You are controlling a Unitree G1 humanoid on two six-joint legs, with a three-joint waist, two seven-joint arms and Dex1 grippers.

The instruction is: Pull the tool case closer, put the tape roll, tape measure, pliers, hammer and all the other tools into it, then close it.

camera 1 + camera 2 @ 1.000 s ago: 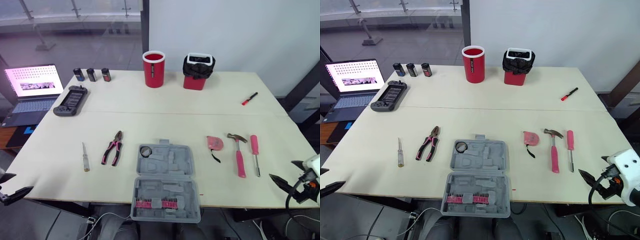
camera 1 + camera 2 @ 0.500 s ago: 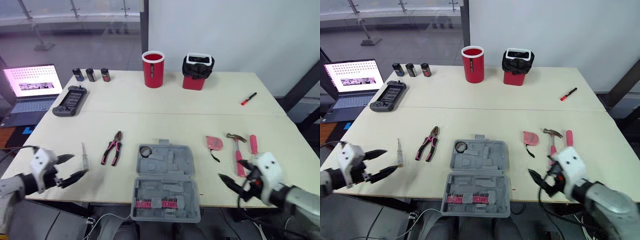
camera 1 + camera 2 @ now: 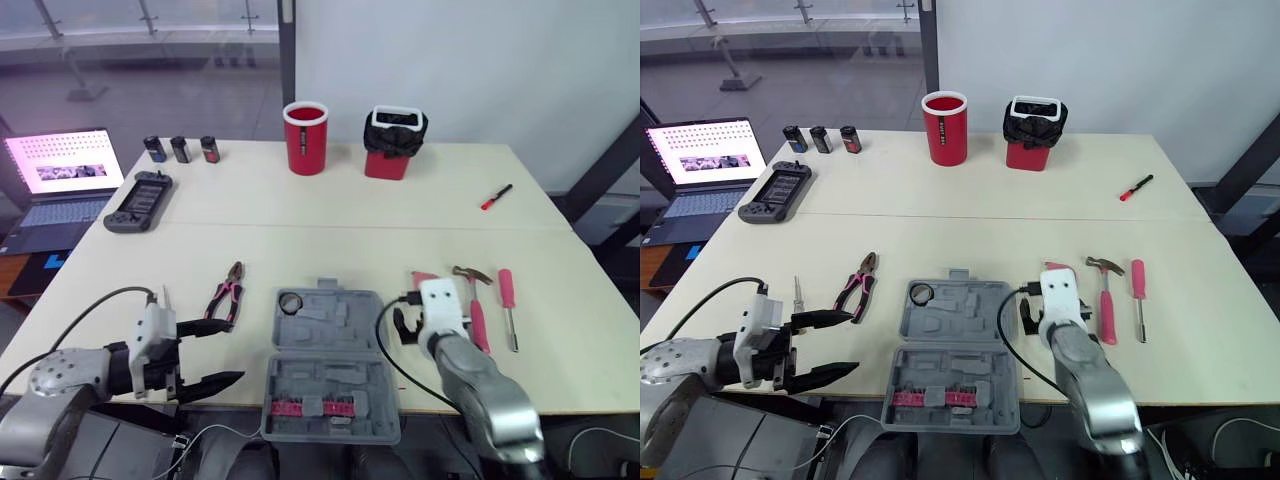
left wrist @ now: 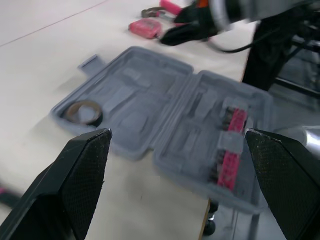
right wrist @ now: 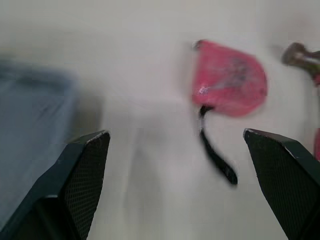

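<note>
The left arm (image 3: 55, 385), at 8 o'clock, and the right arm (image 3: 490, 400), at 5 o'clock, are round and shiny grey. Each has a white block (image 3: 441, 304) at the wrist and a thin black cable (image 3: 85, 308) in a loop. The left claw (image 3: 234, 349) and the right claw (image 3: 403, 322) are black with pointy fingers.

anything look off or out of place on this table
The open grey plastic tool case juts past the cream table's near edge, its half with the pink bits overhanging. Nothing looks spilled or damaged.
</note>
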